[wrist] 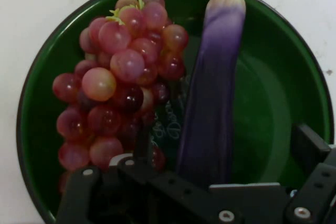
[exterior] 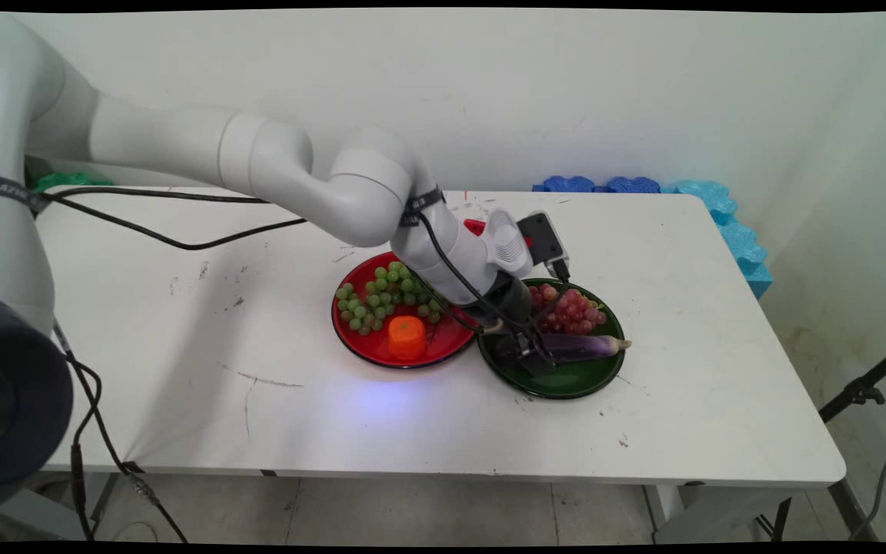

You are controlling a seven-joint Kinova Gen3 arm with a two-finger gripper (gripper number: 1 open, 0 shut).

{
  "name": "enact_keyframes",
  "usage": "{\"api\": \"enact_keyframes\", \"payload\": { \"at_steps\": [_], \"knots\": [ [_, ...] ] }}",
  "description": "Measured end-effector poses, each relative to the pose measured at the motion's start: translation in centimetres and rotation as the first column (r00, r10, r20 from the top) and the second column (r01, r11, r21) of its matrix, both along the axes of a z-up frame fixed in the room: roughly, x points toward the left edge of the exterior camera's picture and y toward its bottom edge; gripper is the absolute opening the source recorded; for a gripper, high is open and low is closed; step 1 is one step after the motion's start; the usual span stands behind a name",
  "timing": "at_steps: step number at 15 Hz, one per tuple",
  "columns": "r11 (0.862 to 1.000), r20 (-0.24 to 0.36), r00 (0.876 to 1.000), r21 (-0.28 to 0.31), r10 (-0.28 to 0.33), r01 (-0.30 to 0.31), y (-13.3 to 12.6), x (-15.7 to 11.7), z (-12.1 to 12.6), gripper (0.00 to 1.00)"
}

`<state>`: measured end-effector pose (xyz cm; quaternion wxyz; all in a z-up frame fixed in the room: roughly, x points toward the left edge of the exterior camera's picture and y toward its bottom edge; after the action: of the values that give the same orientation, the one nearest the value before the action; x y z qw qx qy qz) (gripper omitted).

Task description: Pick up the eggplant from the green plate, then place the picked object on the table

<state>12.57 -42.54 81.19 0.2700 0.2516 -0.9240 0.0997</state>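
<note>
Over on the main view we've got the white table (exterior: 181, 385) with two plates side by side near the middle: a red plate (exterior: 358, 346) holding green grapes (exterior: 381, 296) and a small orange block-ish thing (exterior: 407, 336), and just to its right a green plate (exterior: 589, 381) with red grapes (exterior: 572, 310) and a purple eggplant (exterior: 589, 346). We see the gripper (exterior: 524, 355) down low in the green plate, right at the eggplant's near end. Blue foam pieces (exterior: 708, 201) sit along the far right edge by the wall. On the hand view we're staring straight into the green plate (wrist: 273, 129): red grapes (wrist: 118, 82) on the left, eggplant (wrist: 212, 103) running up the middle, its lower end disappearing behind the gripper (wrist: 210, 192) linkage. One finger (wrist: 310, 148) stands off to the right, and the two are wide open and haven't got hold of the eggplant.
</note>
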Motion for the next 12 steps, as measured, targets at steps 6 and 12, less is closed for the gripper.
{"api": "enact_keyframes", "payload": {
  "at_steps": [6, 12],
  "knots": [
    [1.0, 0.015, 1.0, -0.011, -0.019, 0.019, -0.9, -0.5, -1.4, 0.0],
    [0.999, 0.01, 0.999, -0.007, -0.038, 0.038, -0.7, -0.6, -1.3, 0.0]
  ]
}}
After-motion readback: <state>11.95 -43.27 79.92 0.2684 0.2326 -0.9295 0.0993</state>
